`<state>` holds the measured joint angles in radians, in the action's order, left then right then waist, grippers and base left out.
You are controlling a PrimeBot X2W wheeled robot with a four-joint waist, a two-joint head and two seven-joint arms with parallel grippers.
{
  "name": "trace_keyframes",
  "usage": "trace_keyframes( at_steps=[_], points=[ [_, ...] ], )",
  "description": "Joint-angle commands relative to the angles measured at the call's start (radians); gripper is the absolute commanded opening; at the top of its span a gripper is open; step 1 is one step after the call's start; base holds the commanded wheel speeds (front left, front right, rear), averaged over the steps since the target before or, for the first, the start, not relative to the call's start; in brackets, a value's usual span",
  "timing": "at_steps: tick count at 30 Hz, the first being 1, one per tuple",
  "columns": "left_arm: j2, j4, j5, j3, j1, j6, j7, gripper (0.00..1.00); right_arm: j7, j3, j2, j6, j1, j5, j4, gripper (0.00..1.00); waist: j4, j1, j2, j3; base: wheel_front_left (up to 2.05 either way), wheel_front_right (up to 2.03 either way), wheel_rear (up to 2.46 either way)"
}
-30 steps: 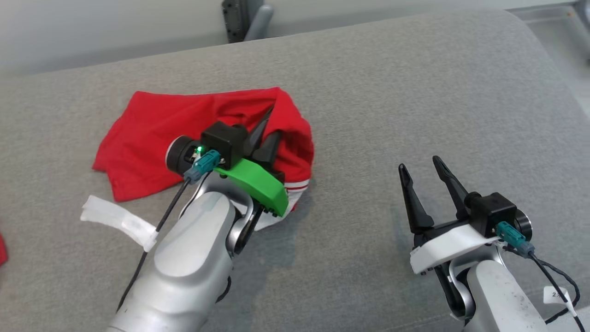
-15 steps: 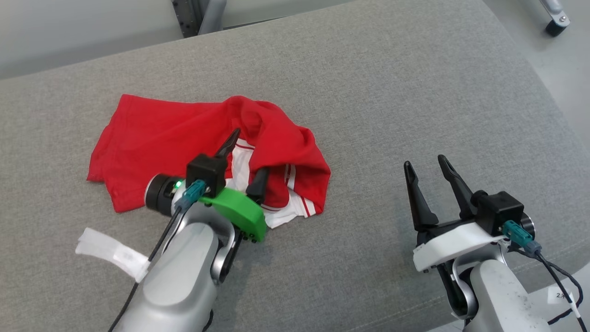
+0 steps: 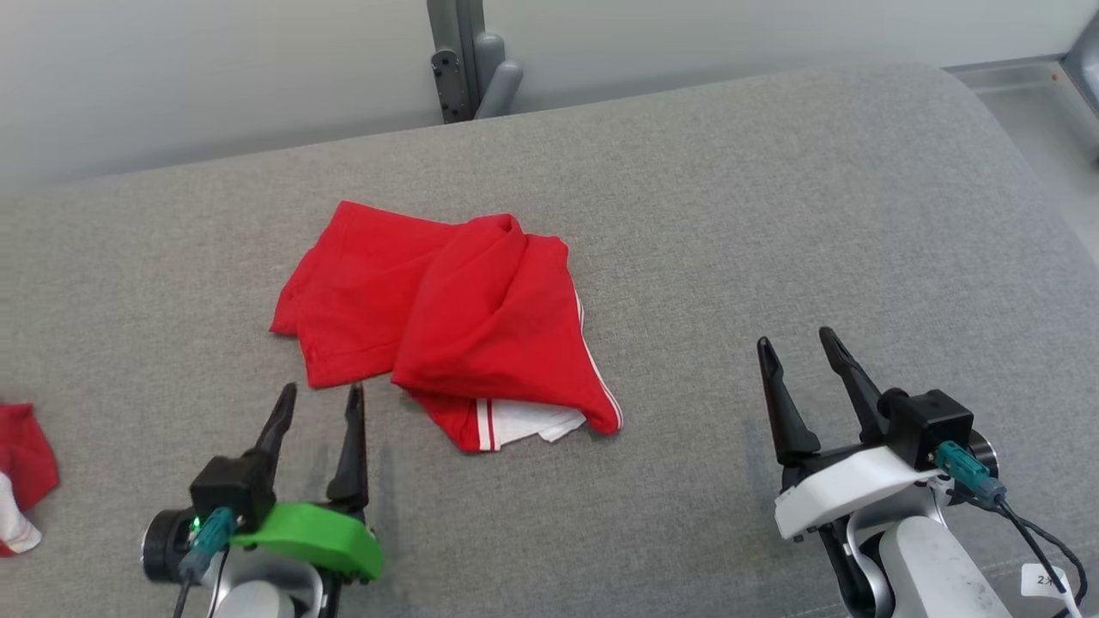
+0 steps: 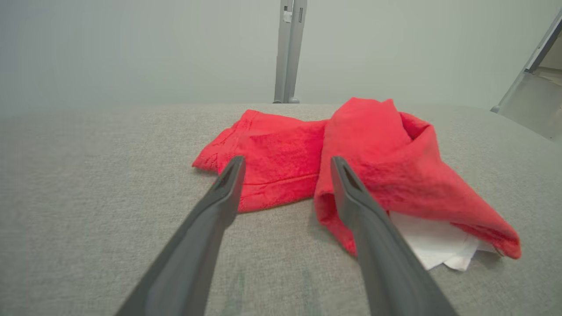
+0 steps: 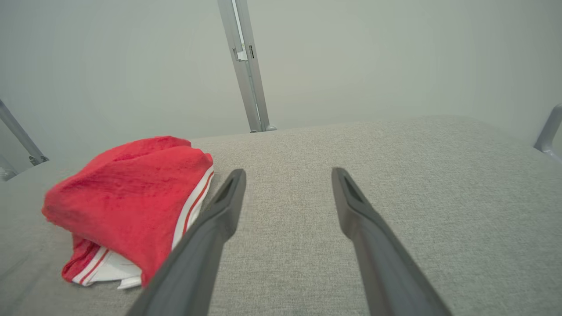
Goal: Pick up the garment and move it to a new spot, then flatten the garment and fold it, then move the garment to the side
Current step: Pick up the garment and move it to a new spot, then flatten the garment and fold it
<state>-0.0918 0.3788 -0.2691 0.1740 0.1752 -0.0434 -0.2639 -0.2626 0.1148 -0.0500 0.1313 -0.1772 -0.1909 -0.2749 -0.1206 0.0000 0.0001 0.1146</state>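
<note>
One grey cushion carries the red shorts, loosely doubled, mid-surface. I have my left gripper just short of them and right gripper well apart, both spread, empty. Pinching one layer could undo the fold.

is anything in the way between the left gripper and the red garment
Nothing visible stands in the way. The left gripper is open, fingers pointing at the near edge of the red garment, with bare grey surface between them.

Red garment, white-striped edge, seemingly white inside; grey surface
</note>
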Motion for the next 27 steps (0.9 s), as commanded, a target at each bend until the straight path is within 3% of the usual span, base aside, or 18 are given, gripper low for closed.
trace_keyframes(
  at_steps=[1,7,14,27],
  points=[
    [0.003,-0.025,0.011,-0.032,-0.045,-0.007,-0.001,1.0,-0.003,0.001,-0.002,-0.001,0.017,0.001,-0.003,1.0,0.036,0.0,-0.0001,-0.05,0.0,0.0,0.0],
    [0.03,-0.115,0.054,-0.163,-0.173,-0.02,-0.001,1.0,-0.003,-0.004,-0.002,-0.001,0.042,0.008,-0.002,1.0,0.039,0.0,-0.0001,-0.088,0.0,0.0,0.0],
    [0.04,-0.14,0.096,-0.231,-0.226,-0.028,-0.001,1.0,-0.003,-0.01,-0.002,-0.001,0.071,0.014,0.001,1.0,0.031,0.0,-0.0001,-0.108,0.0,0.0,0.0],
    [0.041,-0.144,0.041,-0.218,-0.235,-0.009,-0.001,1.0,-0.003,-0.018,-0.002,-0.001,0.096,0.019,0.004,1.0,0.022,0.0,-0.0001,-0.114,0.0,0.0,0.0]
  ],
)
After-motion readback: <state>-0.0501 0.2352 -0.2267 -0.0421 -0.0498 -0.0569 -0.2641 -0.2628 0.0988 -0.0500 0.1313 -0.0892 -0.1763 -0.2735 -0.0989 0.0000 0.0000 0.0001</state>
